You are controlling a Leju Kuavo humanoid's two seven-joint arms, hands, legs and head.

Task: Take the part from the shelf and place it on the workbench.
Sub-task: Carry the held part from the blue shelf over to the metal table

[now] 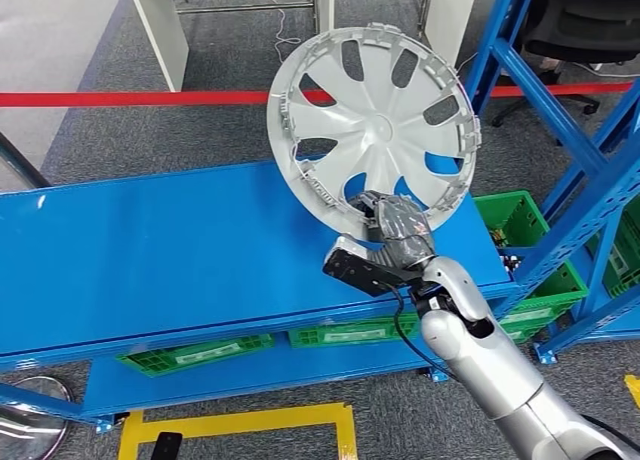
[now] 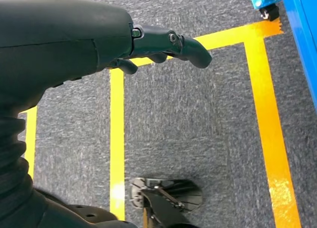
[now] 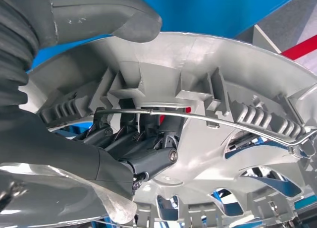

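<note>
The right hand (image 1: 398, 228) grips the near rim of a round silver-grey plastic wheel cover (image 1: 375, 125), thumb on one face, dark fingers (image 3: 149, 153) curled inside the rim. The cover is tilted up above the right end of the blue flat shelf (image 1: 151, 255). The left hand (image 2: 112, 39) hangs over grey carpet (image 2: 194, 114), fingers apart, holding nothing.

**Wheel cover over the shelf's right end**

The wheel cover (image 1: 375, 130) is tilted above the right end of the shelf (image 1: 173, 250), held at its lower rim by the right hand (image 1: 396, 230). Crates (image 1: 521, 225) sit lower to the right, inside the rack (image 1: 573, 140). The left hand (image 2: 157, 44) hangs above the floor (image 2: 186, 129).
</note>
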